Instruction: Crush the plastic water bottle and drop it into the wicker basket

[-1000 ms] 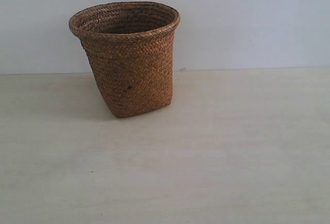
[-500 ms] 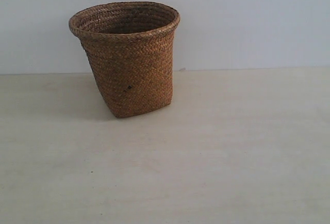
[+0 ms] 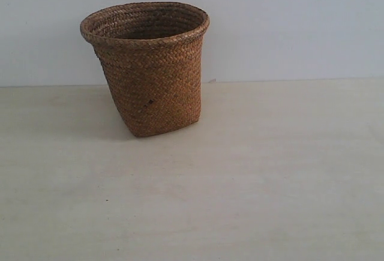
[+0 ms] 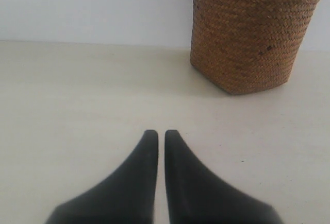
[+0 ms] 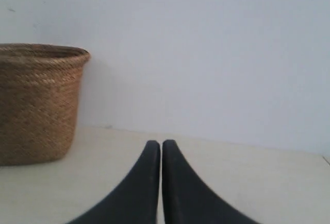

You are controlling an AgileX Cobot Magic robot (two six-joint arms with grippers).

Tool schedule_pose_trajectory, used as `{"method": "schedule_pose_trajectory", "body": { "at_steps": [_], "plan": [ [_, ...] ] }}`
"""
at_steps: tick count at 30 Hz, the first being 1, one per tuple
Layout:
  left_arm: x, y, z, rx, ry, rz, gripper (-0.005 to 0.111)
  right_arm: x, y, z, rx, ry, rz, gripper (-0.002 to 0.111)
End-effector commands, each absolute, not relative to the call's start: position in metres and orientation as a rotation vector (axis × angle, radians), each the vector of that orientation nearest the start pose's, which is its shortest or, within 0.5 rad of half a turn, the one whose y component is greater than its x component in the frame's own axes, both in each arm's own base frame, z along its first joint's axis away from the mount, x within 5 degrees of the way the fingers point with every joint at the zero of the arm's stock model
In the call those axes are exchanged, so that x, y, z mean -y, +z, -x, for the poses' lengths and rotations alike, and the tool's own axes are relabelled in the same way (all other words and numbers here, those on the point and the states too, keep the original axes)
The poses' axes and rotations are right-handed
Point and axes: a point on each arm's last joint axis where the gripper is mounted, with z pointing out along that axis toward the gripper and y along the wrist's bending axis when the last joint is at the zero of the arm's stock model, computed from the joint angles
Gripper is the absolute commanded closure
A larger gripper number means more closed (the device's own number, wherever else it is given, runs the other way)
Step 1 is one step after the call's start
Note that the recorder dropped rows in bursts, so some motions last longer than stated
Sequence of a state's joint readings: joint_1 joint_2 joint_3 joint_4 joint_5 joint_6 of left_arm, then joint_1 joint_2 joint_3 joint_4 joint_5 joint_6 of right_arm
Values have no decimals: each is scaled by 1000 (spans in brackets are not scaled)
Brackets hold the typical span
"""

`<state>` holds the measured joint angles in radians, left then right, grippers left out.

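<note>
Basket (image 3: 150, 81) upright at ten o'clock on the table (image 3: 270, 171), left gripper (image 4: 157, 134) and right gripper (image 5: 161, 144) both pressed together.
Its round rim opens upward, and its base sits near the wall (image 3: 288, 27); bare tabletop spreads from three round to eight o'clock. Both grippers hang apart from the basket, pinching nothing.

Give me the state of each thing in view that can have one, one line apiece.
wicker basket: upright on the table, open at the top, its inside bottom hidden.
left hand: shut, holding nothing, apart from the basket.
right hand: shut, holding nothing, apart from the basket.
plastic water bottle: not in any view.
</note>
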<state>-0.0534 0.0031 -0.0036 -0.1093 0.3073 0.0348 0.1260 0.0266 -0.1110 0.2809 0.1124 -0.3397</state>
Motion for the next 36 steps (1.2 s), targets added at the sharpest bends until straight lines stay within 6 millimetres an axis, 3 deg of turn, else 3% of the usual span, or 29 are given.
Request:
{"method": "schedule_pose_trajectory", "body": {
  "at_steps": [1, 3, 13, 19, 23, 31, 36],
  "plan": [
    [6, 186, -54, -1791, -121, -1, 103, -5, 214, -57, -1555, 0, 114, 108],
    [6, 186, -54, -1791, -121, -1, 103, -5, 204, -58, -1584, 2, 110, 108],
    [6, 186, -54, -1791, -121, -1, 103, -7, 197, -57, -1671, 110, 38, 108],
    [6, 186, -54, -1791, -121, -1, 103, -11, 183, -54, -1832, 239, -51, 108],
    [6, 186, -54, -1791, -121, -1, 103, -11, 183, -54, -1834, 313, -147, 108],
    [6, 186, -54, -1791, -120, -3, 103, -6, 183, -55, -1830, 103, 29, 108],
    [6, 186, -54, -1791, -118, -4, 103, -6, 183, -55, -1830, 104, 21, 108]
  ]
}}
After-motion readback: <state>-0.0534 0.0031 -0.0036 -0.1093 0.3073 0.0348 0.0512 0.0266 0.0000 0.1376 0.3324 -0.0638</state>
